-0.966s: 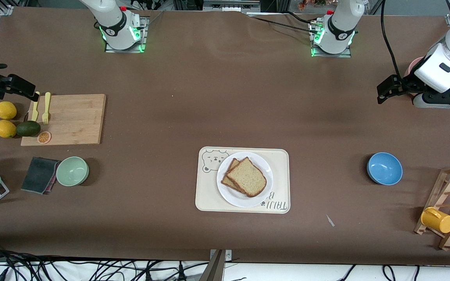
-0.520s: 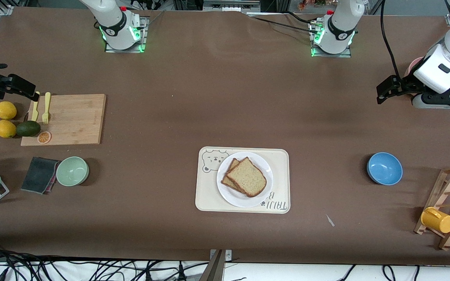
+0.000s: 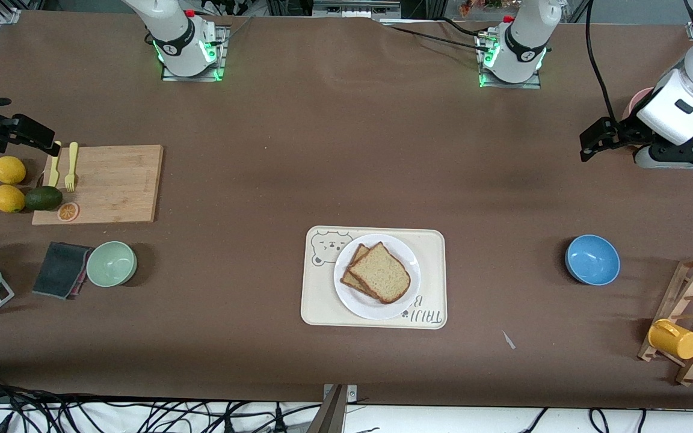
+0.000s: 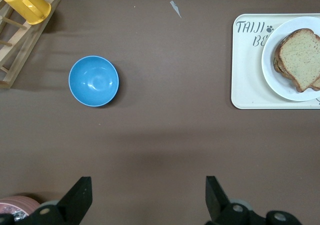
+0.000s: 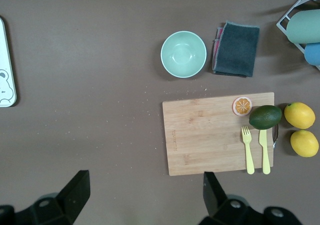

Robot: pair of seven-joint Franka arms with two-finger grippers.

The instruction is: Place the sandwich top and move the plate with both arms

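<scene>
Two tools, left tool and right tool, hang apart, empty. Bread top is soft, light; I'd grip the plate, stiff and slippery, at its 3 and 9 o'clock rim.

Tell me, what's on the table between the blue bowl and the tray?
A small whitish scrap: between the blue bowl and the tray there's otherwise only bare brown table, as the front and left wrist views show.

Bystander items were spread across the brown tabletop.
A cream tray lay mid-table; a blue bowl and a wooden rack with a yellow cup were seen toward the left arm's end, a cutting board, lemons and a green bowl toward the right arm's.
</scene>
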